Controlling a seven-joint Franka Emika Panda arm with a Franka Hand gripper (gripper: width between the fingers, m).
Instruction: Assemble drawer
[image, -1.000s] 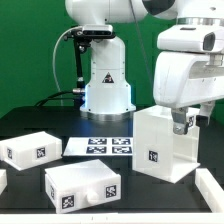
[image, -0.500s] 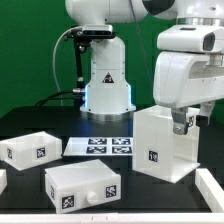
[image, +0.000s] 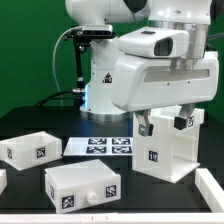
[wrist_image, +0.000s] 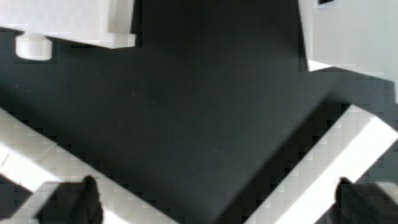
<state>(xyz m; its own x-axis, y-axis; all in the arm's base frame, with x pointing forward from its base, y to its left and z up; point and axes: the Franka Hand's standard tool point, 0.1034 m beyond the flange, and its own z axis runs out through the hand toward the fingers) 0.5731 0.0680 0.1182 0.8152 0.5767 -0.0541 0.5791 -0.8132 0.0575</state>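
Observation:
The drawer's large white cube housing (image: 165, 152) stands on the black table at the exterior view's right, tag facing front. A knobbed drawer box (image: 85, 187) lies at the front and another box (image: 30, 150) at the left. My gripper (image: 162, 122) hangs open just over the housing's top, holding nothing. In the wrist view the gripper (wrist_image: 210, 205) is wide open; slanted white part edges (wrist_image: 329, 150) run near its fingertips (wrist_image: 71, 200), and a knobbed box (wrist_image: 71, 22) lies further off.
The marker board (image: 100, 146) lies flat between the robot base (image: 105, 85) and the boxes. Another white part (image: 212, 186) sits at the front right edge, and a sliver of one (image: 2, 180) at the left edge. A green backdrop stands behind.
The arm's big white wrist has swung toward the exterior view's left, now covering the housing's upper part. The drawer parts have not moved.

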